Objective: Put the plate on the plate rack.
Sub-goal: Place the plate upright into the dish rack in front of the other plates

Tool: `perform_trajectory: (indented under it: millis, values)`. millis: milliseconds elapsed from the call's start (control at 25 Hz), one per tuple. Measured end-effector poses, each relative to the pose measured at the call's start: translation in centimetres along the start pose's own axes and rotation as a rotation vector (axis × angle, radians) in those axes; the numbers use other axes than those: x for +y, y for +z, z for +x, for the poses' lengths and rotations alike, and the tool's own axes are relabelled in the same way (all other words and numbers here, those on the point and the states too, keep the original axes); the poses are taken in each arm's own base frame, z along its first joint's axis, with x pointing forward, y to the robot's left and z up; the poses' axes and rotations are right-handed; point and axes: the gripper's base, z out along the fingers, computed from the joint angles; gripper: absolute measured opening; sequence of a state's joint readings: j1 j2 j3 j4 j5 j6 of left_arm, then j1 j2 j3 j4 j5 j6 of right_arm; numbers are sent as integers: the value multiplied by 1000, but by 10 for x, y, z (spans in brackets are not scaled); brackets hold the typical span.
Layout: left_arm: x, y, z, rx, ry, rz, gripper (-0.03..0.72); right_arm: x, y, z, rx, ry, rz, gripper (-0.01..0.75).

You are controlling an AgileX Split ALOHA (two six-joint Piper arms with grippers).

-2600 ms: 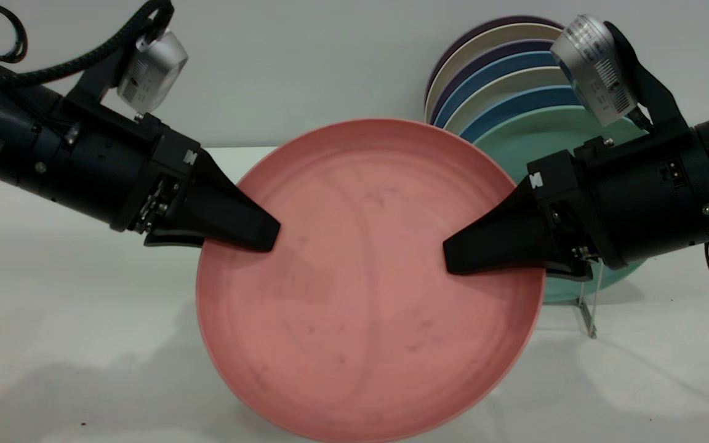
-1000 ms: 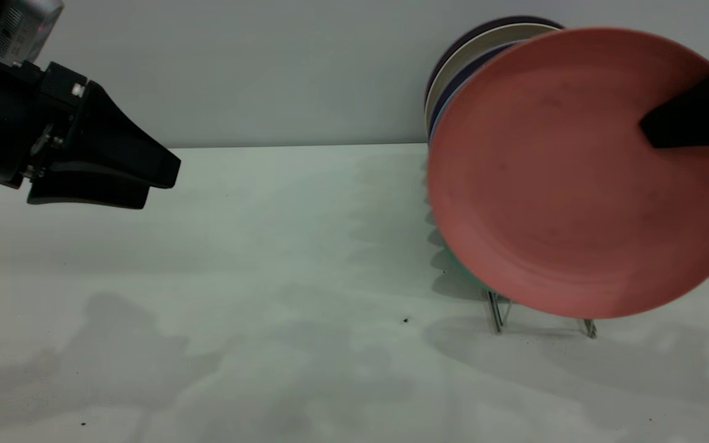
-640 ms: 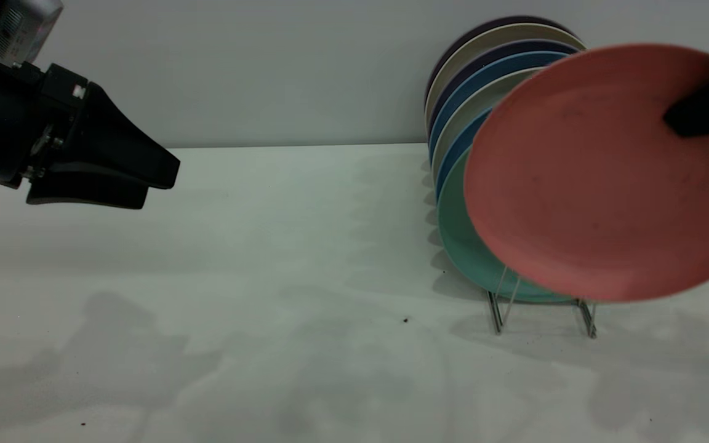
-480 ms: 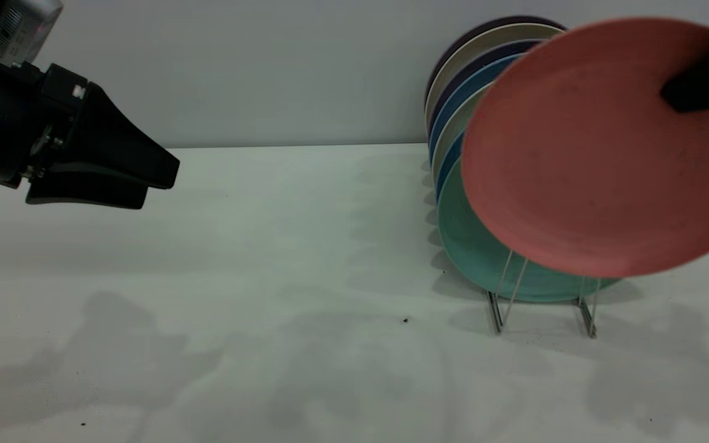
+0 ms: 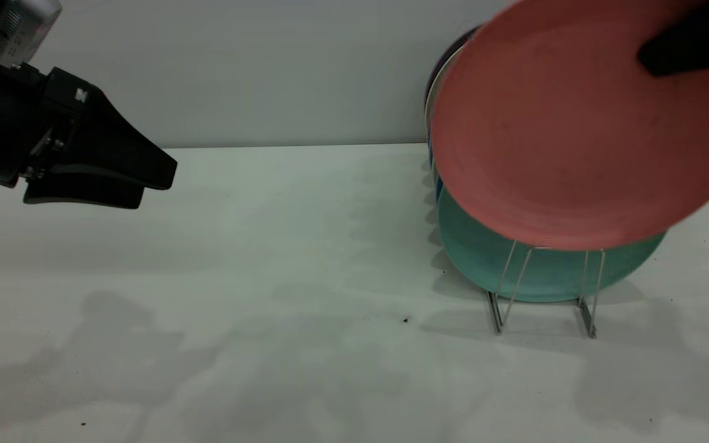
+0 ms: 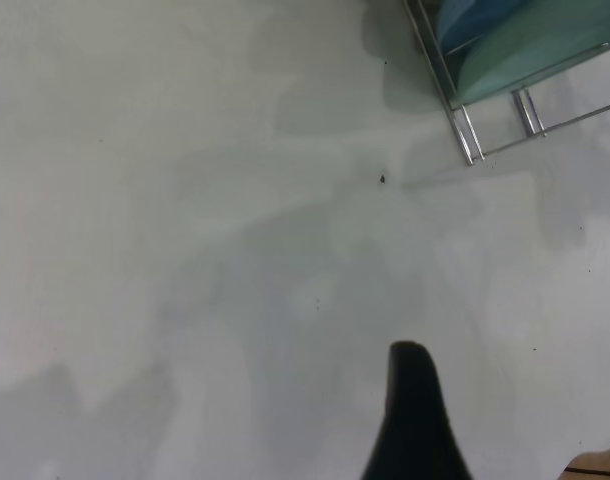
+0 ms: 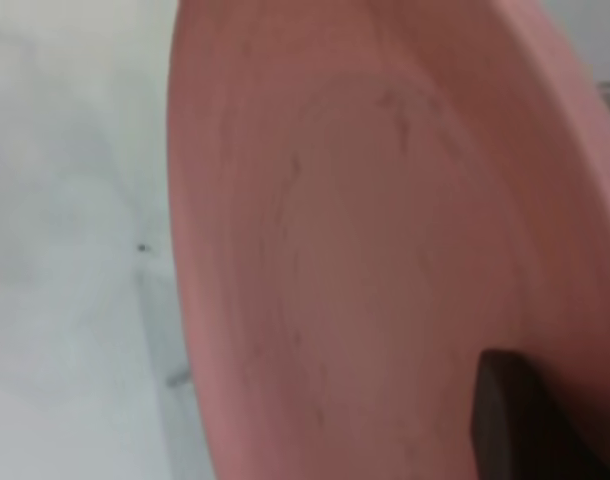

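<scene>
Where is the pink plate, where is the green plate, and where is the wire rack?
plate (image 5: 564,135): exterior view, middle of its pink face.
green plate (image 5: 484,252): exterior view, lower left part below the pink one.
plate rack (image 5: 497,314): exterior view, left front wire leg.

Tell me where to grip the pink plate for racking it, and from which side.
Grip the plate at its upper rim, coming from the right, as the right hand does now. It hangs tilted on edge above the plate rack, so that grip probably keeps the lower rim free to drop into a slot.
</scene>
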State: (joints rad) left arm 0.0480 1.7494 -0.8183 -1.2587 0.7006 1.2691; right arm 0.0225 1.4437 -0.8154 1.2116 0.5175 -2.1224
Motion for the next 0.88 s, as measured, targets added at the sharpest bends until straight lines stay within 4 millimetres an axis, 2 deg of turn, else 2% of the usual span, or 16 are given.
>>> perform_trajectory:
  millis: [880]
  values:
    - [0,0,0,1,0,3,559,-6,-1,-2,11,-26,25,95]
